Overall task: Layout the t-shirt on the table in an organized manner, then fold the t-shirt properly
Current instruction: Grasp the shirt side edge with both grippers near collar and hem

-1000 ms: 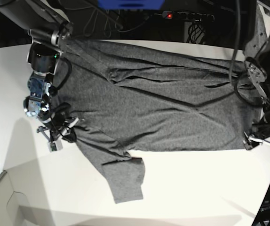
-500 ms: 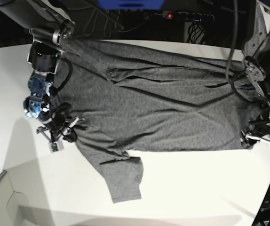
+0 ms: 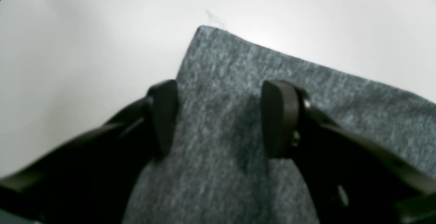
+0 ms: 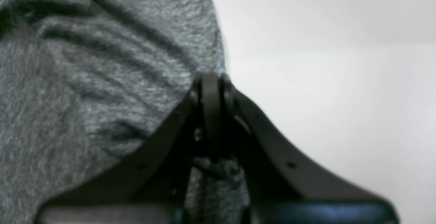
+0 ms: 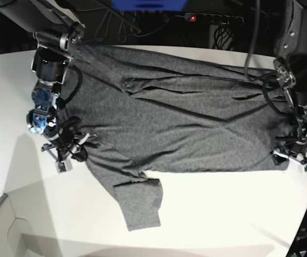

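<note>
One soft dark-grey knit t-shirt with short sleeves (image 5: 180,123) lies spread across the big smooth white worktop (image 5: 223,214), filling the middle of the base view from left to right. It looks light and floppy. It would bend and bunch up anywhere you lift it, and it may slide a little on the slick top. The best places to hold it are the corners and edges, because the middle would just sag.

The long way of the shirt runs left to right in the base view. The shoulder and sleeve end is at the left, and the straight bottom hem is at the right. One sleeve hangs down toward the lower middle of the frame.

The right pincer (image 4: 211,101) is closed tight on a bit of cloth at the shirt's edge, at the left of the base view. The left pincer (image 3: 218,118) has its jaws apart over the hem corner at the lower right, with cloth between them, not yet squeezed.
</note>
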`<action>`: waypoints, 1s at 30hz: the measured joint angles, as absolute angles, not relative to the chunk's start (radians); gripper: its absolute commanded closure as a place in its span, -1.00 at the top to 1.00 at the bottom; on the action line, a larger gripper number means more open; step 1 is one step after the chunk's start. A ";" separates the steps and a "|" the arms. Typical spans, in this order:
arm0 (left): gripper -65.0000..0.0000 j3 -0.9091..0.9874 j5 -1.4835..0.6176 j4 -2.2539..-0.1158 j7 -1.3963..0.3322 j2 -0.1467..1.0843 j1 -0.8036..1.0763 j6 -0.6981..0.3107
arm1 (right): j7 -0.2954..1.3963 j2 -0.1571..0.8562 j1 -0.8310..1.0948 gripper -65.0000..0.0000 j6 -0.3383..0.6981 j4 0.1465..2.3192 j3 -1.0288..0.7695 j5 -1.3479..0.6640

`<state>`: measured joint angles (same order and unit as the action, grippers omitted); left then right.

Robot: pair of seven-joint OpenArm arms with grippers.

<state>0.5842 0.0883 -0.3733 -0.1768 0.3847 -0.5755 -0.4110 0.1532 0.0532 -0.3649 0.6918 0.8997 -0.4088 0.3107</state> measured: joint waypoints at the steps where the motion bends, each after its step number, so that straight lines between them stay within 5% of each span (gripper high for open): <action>1: 0.11 0.584 0.090 -0.373 -0.176 0.384 -0.577 -0.411 | 0.153 0.053 -0.365 -1.00 0.692 0.900 -0.409 0.310; 3: -0.10 0.584 0.089 -0.358 -0.163 0.382 -0.579 -0.411 | 0.154 0.054 -0.365 -1.00 0.692 0.900 -0.408 0.311; 8: -1.00 0.584 0.078 -0.298 -0.122 0.387 -0.593 -0.408 | 0.154 0.056 -0.365 -1.00 0.692 0.900 -0.409 0.310; 20: -1.00 0.589 0.074 -0.305 -0.108 0.381 -0.590 -0.417 | 0.171 0.043 -0.311 -1.00 0.691 1.068 -0.414 0.318; 30: -1.00 0.581 -0.149 -0.702 -0.313 0.345 -0.390 -0.422 | 0.173 0.023 -0.226 -1.00 0.694 1.203 -0.414 0.318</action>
<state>0.5812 -0.1486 -0.7017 -0.3130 0.3450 -0.3901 -0.4221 0.1734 0.0227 -0.2256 0.6945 1.2034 -0.4145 0.3176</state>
